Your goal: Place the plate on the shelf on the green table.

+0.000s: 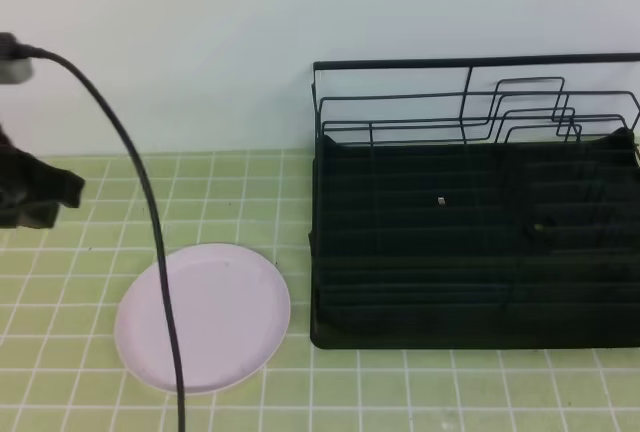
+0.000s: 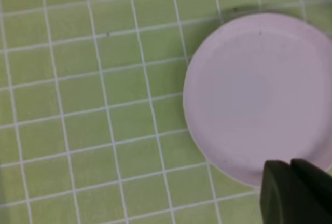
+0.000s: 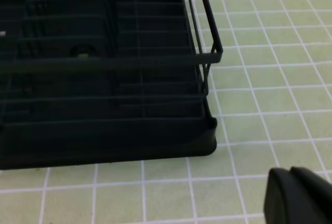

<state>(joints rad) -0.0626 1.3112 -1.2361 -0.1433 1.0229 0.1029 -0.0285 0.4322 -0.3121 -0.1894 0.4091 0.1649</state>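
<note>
Pale pink and smooth-rimmed, the plate (image 1: pixel 203 317) lies flat on the green tiled bench (image 1: pixel 420 392), left of centre in the exterior high view. It sits just beside the shelf (image 1: pixel 475 242) without touching it; a narrow strip of tiles separates the plate's right edge from the rack's lower left corner. A black cable (image 1: pixel 150 212) arcs down from the upper left of that view and crosses in front of the plate's left half.

The shelf is a black wire rack with a dark slatted tray base and bent-wire dividers standing along its back edge, against the white wall (image 1: pixel 200 42). The right wrist view shows one of its front corners resting on the tiles, with open bench to its side.

The left end effector (image 2: pixel 293 193) shows only as dark finger tips at the lower right of the left wrist view, overlapping the plate's near rim in the frame; the two tips appear close together, but I cannot tell whether they are closed or touching the plate. The right end effector (image 3: pixel 295 198) appears the same way in its own view, above bare tiles near the shelf's corner, with its opening likewise impossible to judge.
</note>
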